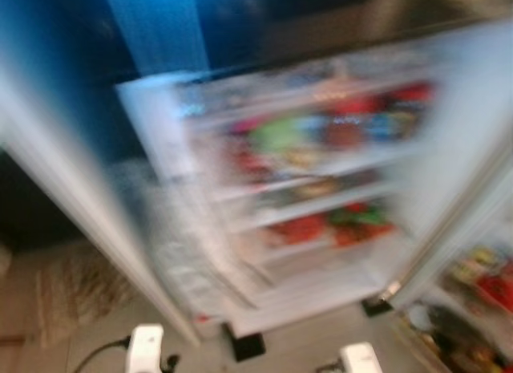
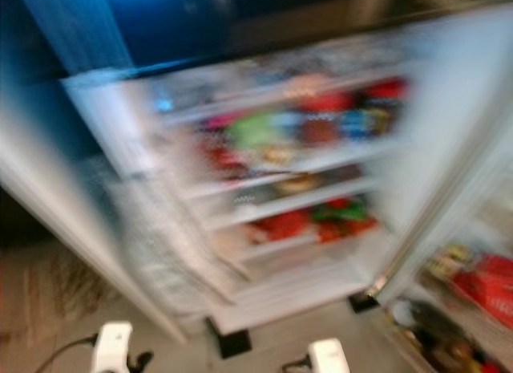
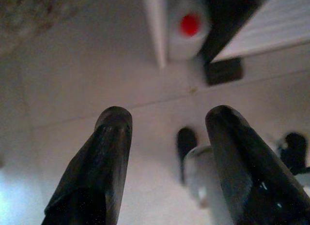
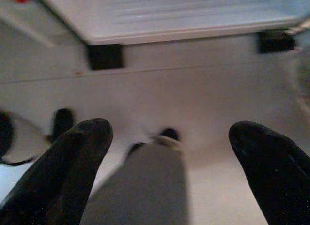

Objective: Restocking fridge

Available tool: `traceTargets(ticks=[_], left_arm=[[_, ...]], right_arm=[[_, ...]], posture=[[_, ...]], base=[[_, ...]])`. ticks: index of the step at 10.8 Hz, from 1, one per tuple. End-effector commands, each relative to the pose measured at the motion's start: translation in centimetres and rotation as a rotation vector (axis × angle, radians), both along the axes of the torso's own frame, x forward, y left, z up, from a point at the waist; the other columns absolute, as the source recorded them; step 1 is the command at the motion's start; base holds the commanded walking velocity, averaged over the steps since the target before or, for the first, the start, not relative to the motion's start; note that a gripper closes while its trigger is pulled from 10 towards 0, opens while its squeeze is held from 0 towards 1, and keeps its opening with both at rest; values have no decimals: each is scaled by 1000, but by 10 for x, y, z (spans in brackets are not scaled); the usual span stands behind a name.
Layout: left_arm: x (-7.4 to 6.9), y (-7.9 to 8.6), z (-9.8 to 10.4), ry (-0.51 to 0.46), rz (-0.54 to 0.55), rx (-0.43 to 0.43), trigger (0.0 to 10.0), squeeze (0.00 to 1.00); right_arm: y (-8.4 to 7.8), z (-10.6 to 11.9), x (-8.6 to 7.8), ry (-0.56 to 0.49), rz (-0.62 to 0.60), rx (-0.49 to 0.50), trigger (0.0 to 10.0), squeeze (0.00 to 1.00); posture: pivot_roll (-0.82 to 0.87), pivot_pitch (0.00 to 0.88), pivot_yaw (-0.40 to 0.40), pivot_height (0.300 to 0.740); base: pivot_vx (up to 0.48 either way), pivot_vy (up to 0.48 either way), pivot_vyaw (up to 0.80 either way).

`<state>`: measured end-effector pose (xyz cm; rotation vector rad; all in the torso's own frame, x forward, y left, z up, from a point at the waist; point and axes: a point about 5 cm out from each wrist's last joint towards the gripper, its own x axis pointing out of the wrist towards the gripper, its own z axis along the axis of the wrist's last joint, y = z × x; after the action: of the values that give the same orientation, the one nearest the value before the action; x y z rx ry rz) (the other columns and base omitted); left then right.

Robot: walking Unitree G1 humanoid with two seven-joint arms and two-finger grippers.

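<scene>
Open fridge ahead, both arms low and empty

The fridge (image 1: 304, 188) stood open, shelves stocked, its door (image 1: 72, 188) swung out on the right; blur suggested walking, so a hip could clip that door. Left gripper (image 3: 167, 138) and right gripper (image 4: 169, 138) hung released above the floor (image 4: 193, 94).

two pale, rounded arm ends, left (image 1: 146, 347) and right (image 1: 360, 358), each trailing a dark cable, all blurred. left hand (image 3: 167, 133) and right hand (image 4: 169, 138): long, black, blunt-tipped, slightly glossy fingers.
</scene>
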<state>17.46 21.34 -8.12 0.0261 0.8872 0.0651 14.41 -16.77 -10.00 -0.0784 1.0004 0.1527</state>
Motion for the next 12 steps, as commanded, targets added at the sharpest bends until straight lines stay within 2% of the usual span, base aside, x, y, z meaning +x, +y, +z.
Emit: traceTargets(ticks=[1, 2, 4, 9, 12], left_arm=[[-3, -2, -2, 15, 6, -9, 10000, 0], [-3, -1, -2, 16, 8, -9, 10000, 0], [-5, 1, -3, 14, 64, -25, 10000, 0], [-10, 4, -5, 32, 93, -32, 10000, 0], [-11, 6, -5, 31, 92, -31, 10000, 0]], right_arm=[[-5, -1, -5, 13, -18, -2, 10000, 0], [-5, -2, -6, 19, -14, -12, 10000, 0], [-5, -2, -7, 22, -24, -1, 10000, 0], [-5, -2, -8, 19, -19, -12, 10000, 0], [-4, -3, -9, 19, -22, -14, 10000, 0]], posture=[[-106, 33, 75, 740], [-107, 32, 75, 740], [-107, 28, 75, 740], [-107, 0, 84, 740], [-111, 0, 89, 740]], base=[[0, 465, 0], [0, 454, 0], [0, 0, 0], [0, 0, 0], [0, 343, 0]])
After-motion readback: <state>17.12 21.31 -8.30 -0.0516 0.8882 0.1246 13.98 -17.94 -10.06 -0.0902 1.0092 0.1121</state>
